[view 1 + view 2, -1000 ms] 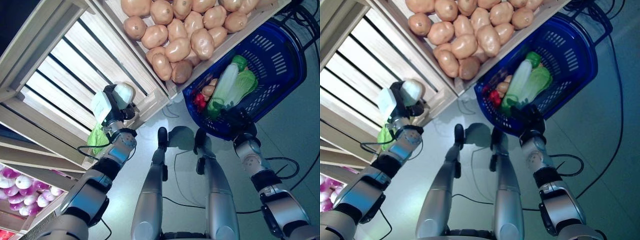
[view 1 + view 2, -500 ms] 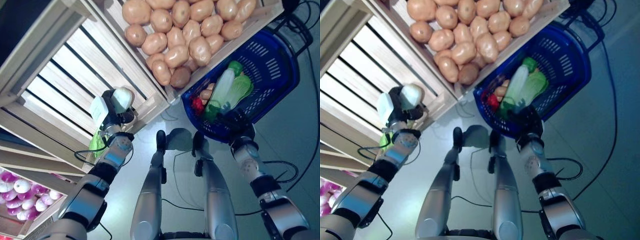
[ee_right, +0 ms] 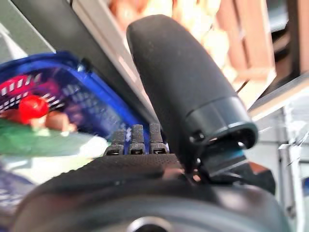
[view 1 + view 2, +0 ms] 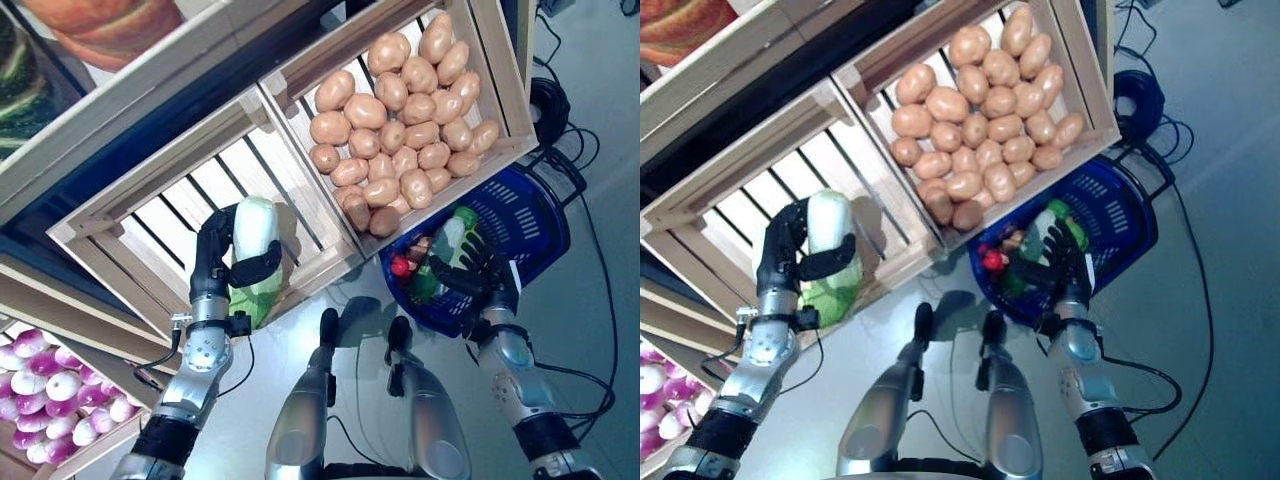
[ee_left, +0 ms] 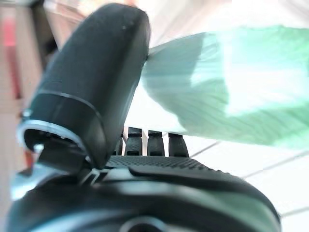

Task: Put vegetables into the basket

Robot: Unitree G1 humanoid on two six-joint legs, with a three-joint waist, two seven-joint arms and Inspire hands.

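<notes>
My left hand point(image 4: 212, 262) is shut on a white and green cabbage point(image 4: 254, 255), held upright in front of the slatted wooden crate point(image 4: 150, 215); its green leaf shows in the left wrist view point(image 5: 227, 96). The blue basket point(image 4: 535, 215) stands on the floor at the right, below the potato crate. In it lie a white and green cabbage point(image 4: 450, 240), a red round vegetable point(image 4: 401, 266) and a brown one. My right hand point(image 4: 478, 272) is open with straight fingers above the basket's near rim point(image 3: 77, 72).
The wooden stand point(image 4: 180, 90) runs across the top and left, with a crate of potatoes point(image 4: 400, 130) right above the basket. Grey floor point(image 4: 600, 330) lies to the right of the basket, with black cables point(image 4: 548, 100) behind it.
The whole picture has shifted, so the camera has moved. My left hand has turned the cabbage upright and raised it. My right hand has risen above the basket's rim.
</notes>
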